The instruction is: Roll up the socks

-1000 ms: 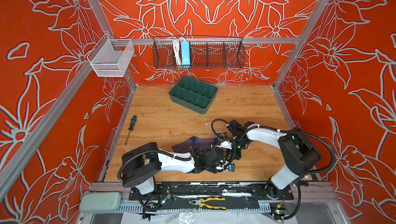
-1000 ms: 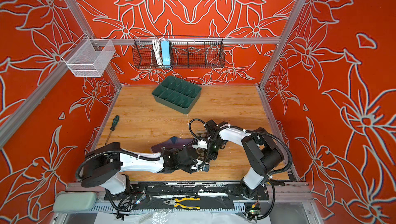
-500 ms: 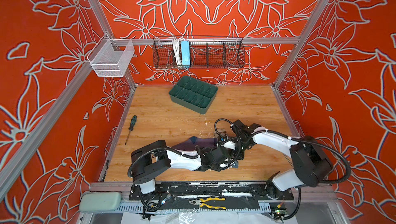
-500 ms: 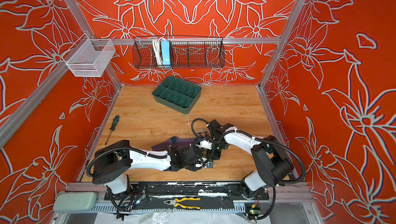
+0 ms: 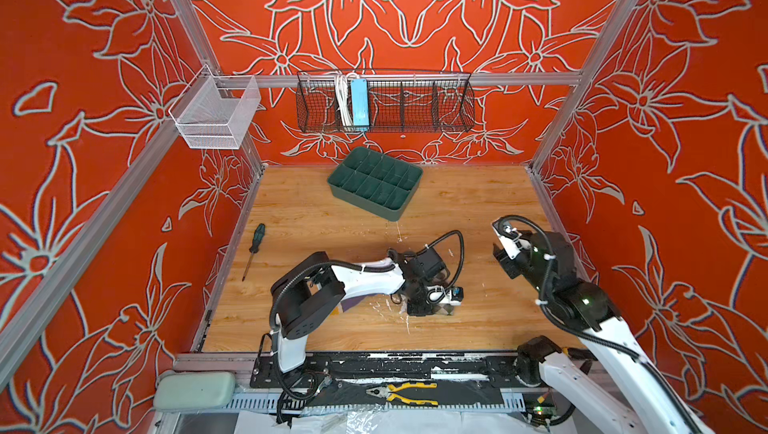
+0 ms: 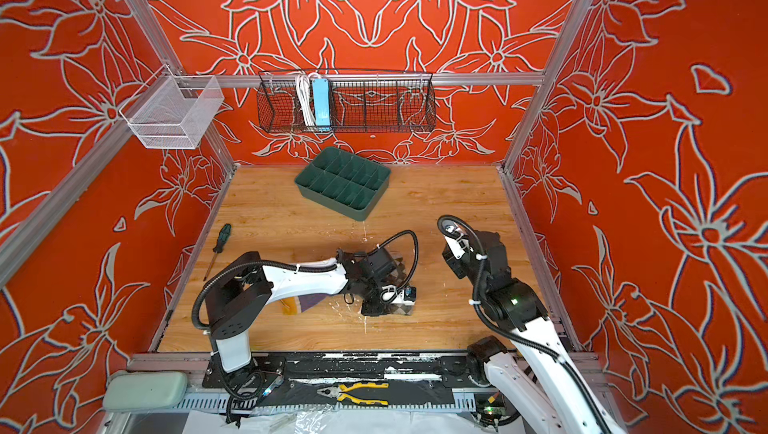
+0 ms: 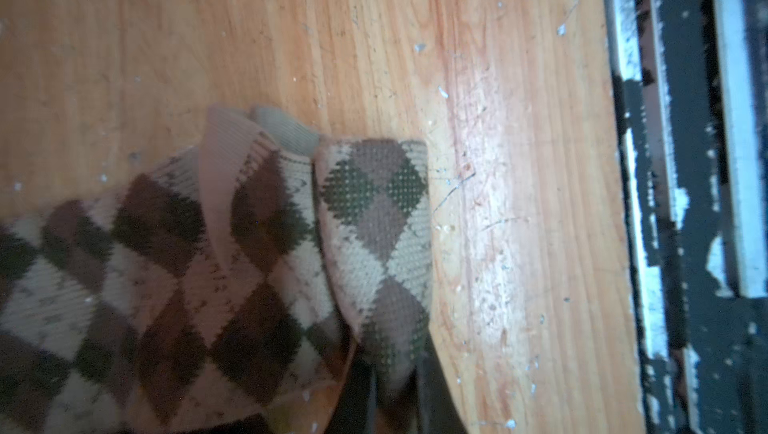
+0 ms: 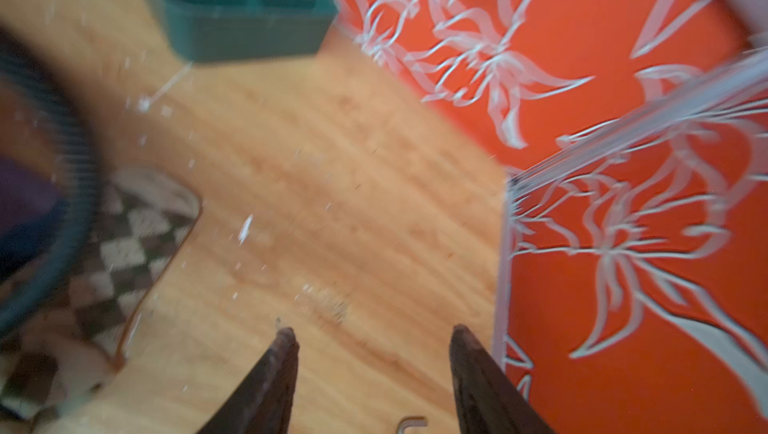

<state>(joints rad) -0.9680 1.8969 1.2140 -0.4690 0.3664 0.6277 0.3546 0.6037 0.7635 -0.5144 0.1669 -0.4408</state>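
Note:
The socks lie at the front middle of the wooden table. The beige argyle sock (image 7: 374, 220) is folded over on itself, and my left gripper (image 7: 395, 386) is shut on that fold. In both top views the left gripper (image 5: 432, 307) (image 6: 384, 307) presses down on the argyle sock (image 5: 451, 309) (image 6: 401, 309). The purple sock (image 5: 353, 303) (image 6: 311, 301) shows only partly under the left arm. My right gripper (image 8: 372, 330) is open and empty, and stands apart to the right (image 5: 505, 263) (image 6: 453, 263), off the argyle sock (image 8: 124, 245).
A green divided tray (image 5: 374, 189) sits at the back middle of the table. A screwdriver (image 5: 253, 251) lies near the left edge. A black wire basket (image 5: 384, 102) and a white mesh basket (image 5: 214, 114) hang on the walls. Pliers (image 5: 403, 392) lie on the front ledge.
The right gripper opened, let go of the socks and pulled back to the right. The left gripper closed on the argyle sock and shifted right with it.

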